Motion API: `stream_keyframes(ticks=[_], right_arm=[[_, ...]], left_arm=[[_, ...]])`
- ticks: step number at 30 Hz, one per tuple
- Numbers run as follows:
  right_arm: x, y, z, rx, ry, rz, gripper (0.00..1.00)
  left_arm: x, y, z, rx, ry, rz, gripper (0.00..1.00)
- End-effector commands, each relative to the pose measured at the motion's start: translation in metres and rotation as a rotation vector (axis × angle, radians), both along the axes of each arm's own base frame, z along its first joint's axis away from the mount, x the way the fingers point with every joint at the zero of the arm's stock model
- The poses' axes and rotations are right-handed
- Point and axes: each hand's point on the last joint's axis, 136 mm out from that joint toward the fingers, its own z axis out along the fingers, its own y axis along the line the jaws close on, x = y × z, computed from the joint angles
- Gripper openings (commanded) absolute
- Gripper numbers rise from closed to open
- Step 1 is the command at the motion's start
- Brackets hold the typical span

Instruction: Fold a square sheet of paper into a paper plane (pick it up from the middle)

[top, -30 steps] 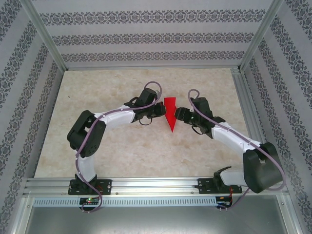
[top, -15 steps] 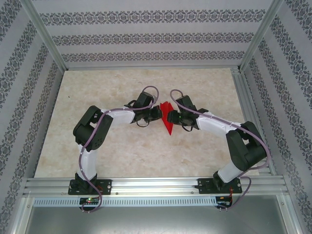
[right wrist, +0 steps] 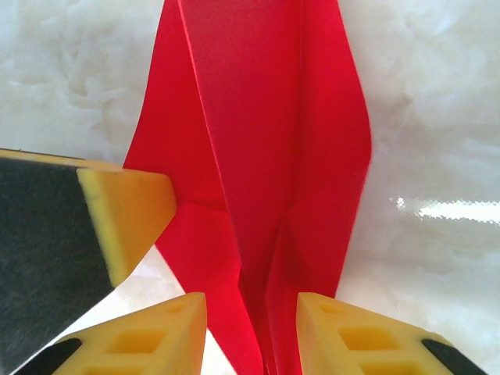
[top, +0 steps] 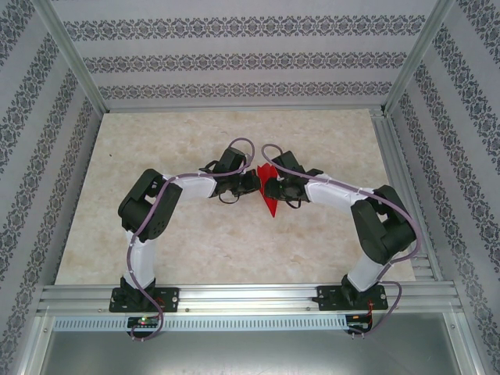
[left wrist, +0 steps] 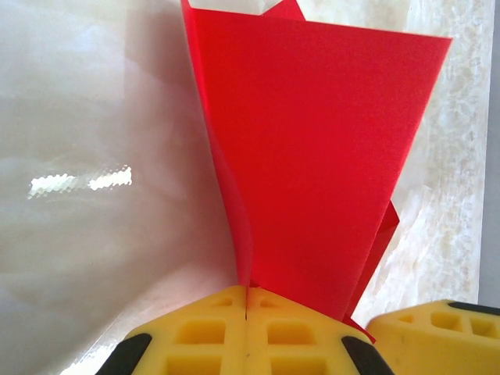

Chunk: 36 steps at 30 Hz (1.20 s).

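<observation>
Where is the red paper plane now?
In the top view, the paper plane is near the middle of the table, between the left end effector and the right end effector, its tip toward the near edge.

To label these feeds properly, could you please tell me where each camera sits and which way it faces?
Top external: above and behind the bases, looking down on the beige marbled table; the left arm and right arm meet at the bright red folded paper.
Left wrist: on the left arm, looking along the left gripper, shut on the paper's edge.
Right wrist: on the right arm, looking along the right gripper, jaws apart either side of the paper.
Shared: both wrist views show the paper and the other gripper's yellow finger.
</observation>
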Motion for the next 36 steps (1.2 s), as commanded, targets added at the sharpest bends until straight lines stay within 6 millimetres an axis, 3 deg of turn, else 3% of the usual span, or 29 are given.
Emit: stream_keyframes(ticks=[1,9,18,32,34,36], right_arm=[[0.003,0.003,-0.005,-0.032,0.003,0.017,0.35],[0.005,0.01,-0.017,-0.054,0.025,0.035,0.32],[0.002,0.003,-0.034,-0.174,0.037,0.019,0.31],[-0.011,-0.003,-0.061,-0.31,0.071,0.019,0.26],[-0.01,-0.001,-0.056,-0.315,0.059,0.017,0.21],[-0.003,0.005,-0.037,-0.306,0.007,0.015,0.18]], left_arm=[[0.006,0.0,-0.003,-0.019,0.003,0.011,0.0],[0.004,0.002,-0.009,-0.008,0.018,0.013,0.01],[0.006,0.02,-0.003,0.011,0.02,0.066,0.16],[0.005,0.116,0.022,0.107,-0.021,0.281,0.32],[0.002,0.13,0.025,0.138,-0.029,0.309,0.37],[0.0,0.145,0.031,0.175,-0.045,0.341,0.42]])
